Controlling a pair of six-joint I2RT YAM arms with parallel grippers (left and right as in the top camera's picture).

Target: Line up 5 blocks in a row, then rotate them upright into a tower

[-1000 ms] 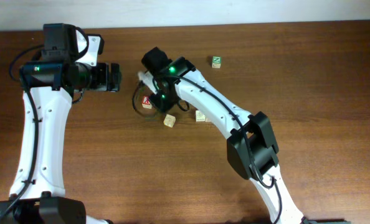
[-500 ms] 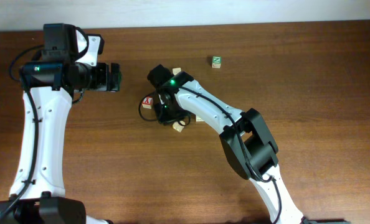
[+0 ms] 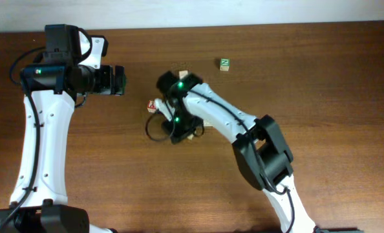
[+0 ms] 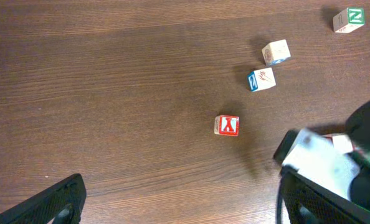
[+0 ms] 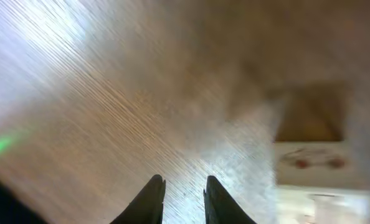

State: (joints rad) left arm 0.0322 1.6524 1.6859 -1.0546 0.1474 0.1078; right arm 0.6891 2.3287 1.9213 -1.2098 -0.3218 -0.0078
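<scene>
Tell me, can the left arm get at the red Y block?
Probably yes: the red Y block lies in the open ahead of the open left claw, nothing between them, though the right arm is close beside it.

The black right gripper (image 3: 179,133) is swinging toward 6 o'clock — shoving a small pale wooden cube (image 3: 192,133) toward 4 o'clock.

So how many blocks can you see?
6: the Z cube farthest back, a pale cube and a blue-letter cube together, a red cube alone, and two blocks beside the right gripper. Others may be hidden.
</scene>
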